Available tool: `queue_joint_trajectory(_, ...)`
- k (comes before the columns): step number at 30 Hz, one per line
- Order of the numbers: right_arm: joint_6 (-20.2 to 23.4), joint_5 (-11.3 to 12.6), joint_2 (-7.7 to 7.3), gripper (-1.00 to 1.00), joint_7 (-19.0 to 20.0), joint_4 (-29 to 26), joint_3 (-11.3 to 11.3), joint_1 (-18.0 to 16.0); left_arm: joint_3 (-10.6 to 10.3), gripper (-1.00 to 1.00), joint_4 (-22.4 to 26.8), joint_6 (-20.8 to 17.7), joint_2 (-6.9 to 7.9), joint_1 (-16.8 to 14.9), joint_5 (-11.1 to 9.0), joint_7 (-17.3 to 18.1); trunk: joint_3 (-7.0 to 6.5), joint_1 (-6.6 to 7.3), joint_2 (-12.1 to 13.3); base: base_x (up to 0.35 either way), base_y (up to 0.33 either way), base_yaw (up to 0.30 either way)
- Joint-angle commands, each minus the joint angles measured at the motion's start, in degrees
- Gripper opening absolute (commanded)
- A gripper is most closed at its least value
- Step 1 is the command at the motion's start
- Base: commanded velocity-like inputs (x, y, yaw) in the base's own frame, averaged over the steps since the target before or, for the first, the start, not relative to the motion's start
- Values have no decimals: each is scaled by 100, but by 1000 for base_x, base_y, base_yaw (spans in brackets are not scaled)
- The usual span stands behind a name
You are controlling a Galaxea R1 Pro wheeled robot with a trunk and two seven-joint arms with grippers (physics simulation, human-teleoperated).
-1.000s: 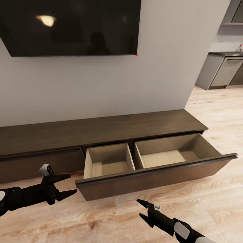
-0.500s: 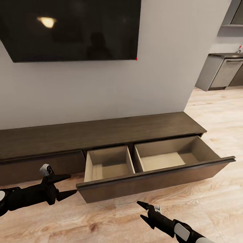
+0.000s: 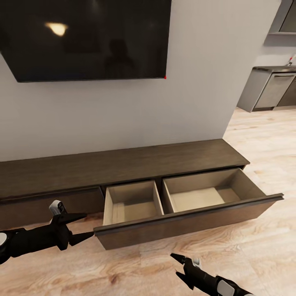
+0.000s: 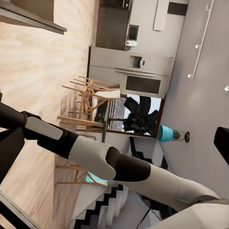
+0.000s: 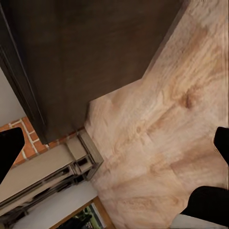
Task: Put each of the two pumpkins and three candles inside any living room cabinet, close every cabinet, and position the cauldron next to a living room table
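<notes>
Head view: we faced the cabinet (image 3: 123, 164) with its drawer (image 3: 185, 213) pulled out.
Our left claw (image 3: 82, 226) hung open and empty just beside the drawer's left end; our right claw (image 3: 177, 267), also open, hovered over the floor (image 3: 255, 255) before its front.

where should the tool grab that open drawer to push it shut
Judging by shape, the top edge of the drawer's front panel: it's handleless, plain and juts out over the floor. Come from the front; the left tool, open, sits nearest its left end. Pushing flat on the panel likely works too.
</notes>
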State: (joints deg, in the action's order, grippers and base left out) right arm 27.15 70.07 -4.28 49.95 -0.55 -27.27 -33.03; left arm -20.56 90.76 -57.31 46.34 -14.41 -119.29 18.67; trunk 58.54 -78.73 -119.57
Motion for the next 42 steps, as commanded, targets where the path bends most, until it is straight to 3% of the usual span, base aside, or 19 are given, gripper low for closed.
queue_joint_trajectory(1, 19, 61, -2, 100, 6, 46, -41, -2, -18, 100, -5, 0, 6, -9, 37, 58, -14, 24, 40, -98, 0, 0)
queue_joint_trajectory(12, -16, 51, -2, 100, 34, 141, -42, -2, -18, 100, -5, 0, 6, -9, 30, 58, -198, 265, 481, -242, 27, -11)
queue_joint_trajectory(35, -34, 43, -2, 100, 33, 240, -42, -2, -18, 100, -5, 0, 6, -9, 29, 58, -493, 771, 1403, -10, 2, -147)
queue_joint_trajectory(42, -167, 48, -2, 100, 7, 240, -42, -2, -18, 100, -5, 0, 6, -9, 13, 58, -492, 771, 1403, 0, 0, -6)
